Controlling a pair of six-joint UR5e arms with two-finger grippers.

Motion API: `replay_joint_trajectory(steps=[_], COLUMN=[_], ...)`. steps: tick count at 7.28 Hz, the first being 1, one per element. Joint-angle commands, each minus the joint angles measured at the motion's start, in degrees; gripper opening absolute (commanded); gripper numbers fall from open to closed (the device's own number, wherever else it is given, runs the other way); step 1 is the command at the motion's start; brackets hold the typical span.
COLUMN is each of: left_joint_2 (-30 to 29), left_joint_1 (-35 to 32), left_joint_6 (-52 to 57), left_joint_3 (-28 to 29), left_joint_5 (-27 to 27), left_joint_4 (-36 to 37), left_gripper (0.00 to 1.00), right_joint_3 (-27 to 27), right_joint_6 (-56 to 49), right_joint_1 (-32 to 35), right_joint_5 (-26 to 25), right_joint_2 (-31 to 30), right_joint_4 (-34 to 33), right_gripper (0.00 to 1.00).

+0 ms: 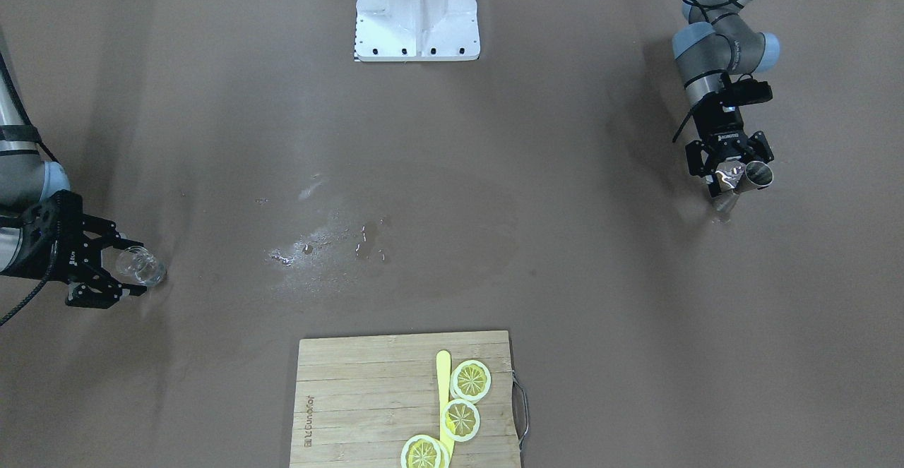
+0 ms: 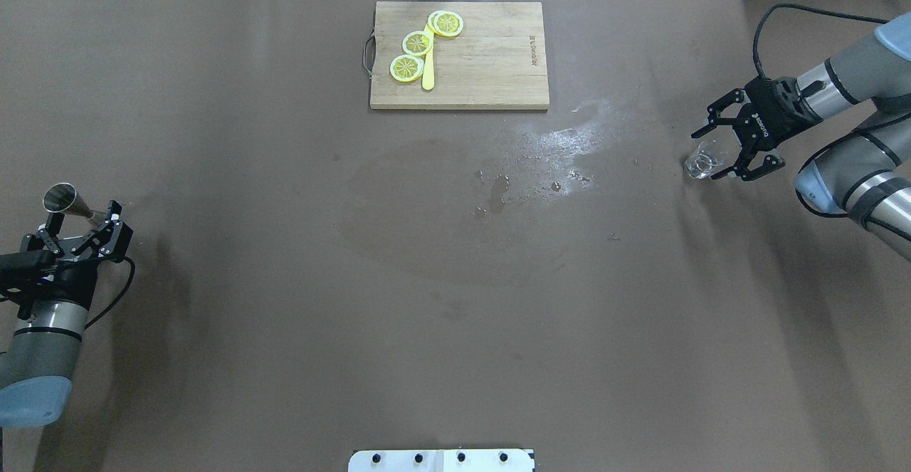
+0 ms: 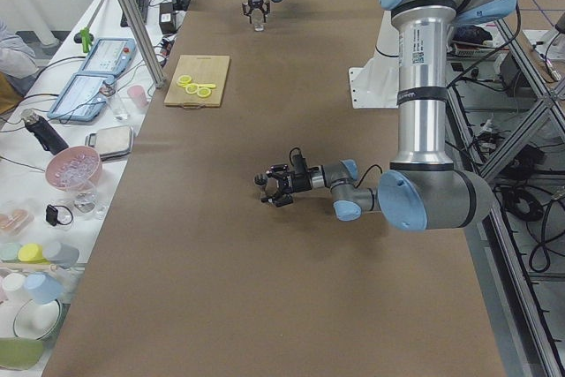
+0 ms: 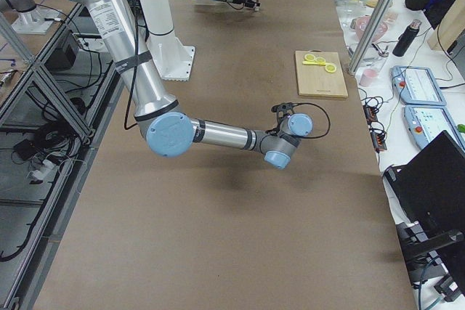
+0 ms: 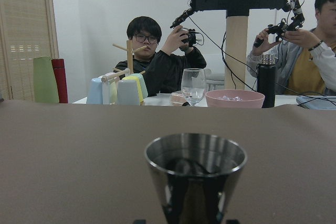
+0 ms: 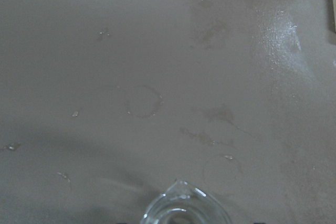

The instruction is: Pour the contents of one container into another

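Steel jigger at bench's 9 o'clock edge in overhead view, left gripper fingers wide open around its narrow waist; small glass pitcher at 3 o'clock between right gripper fingers, spread wide, apparently not clamping; both light, rigid, slippery; glass fragile, grip mid-body.

Bright, even overhead light; glare on the wet patch at table centre, soft arm shadows, right wrist view blurry.
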Motion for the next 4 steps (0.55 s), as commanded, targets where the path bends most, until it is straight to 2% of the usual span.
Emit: replay_joint_trajectory(steps=[1,4], left_joint_2=[3.01,7.51], left_joint_1=[0.46,0.46], left_joint_6=[0.27,0.54], left_joint_3=[-3.88,-10.04], left_joint_5=[0.10,-0.25], left_joint_4=[0.00,0.09], left_gripper=[0.99,0.99], right_joint_3=[0.00,0.87], right_joint_6=[0.50,4.18], right_joint_1=[0.00,-0.70], right_joint_5=[0.41,0.32], right_joint_2=[0.55,2.31], right_joint_4=[0.00,0.00], right_gripper=[0.99,0.99])
